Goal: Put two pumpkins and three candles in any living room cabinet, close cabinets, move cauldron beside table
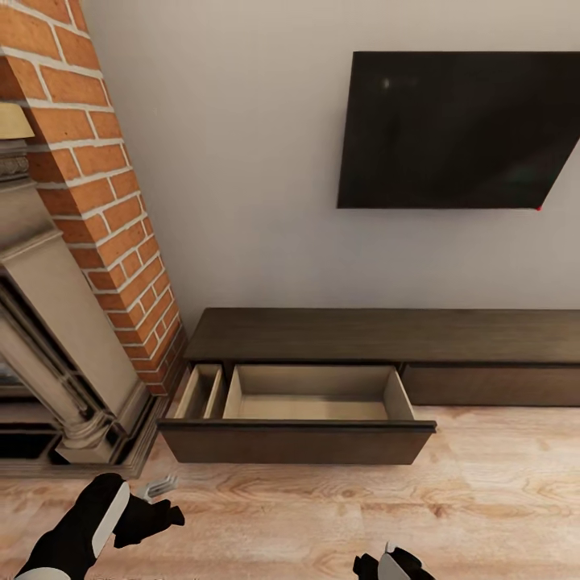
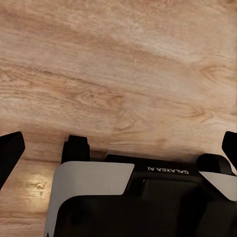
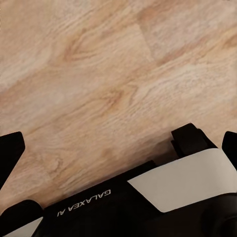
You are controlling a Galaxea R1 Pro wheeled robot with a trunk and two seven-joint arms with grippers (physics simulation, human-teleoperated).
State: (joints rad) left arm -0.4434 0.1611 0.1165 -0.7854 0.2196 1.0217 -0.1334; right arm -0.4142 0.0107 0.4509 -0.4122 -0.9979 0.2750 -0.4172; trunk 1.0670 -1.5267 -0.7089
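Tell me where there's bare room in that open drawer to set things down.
The wide compartment of the cabinet drawer, between the divider and the right wall, is bare pale wood. The narrow compartment by the brick fireplace is tighter. The cabinet top under the TV is also bare.

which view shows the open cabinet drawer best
The head view: the cabinet sits against the wall with its drawer pulled out, pale interior visible and nothing seen in it. Both wrist views look down at the wooden floor instead.
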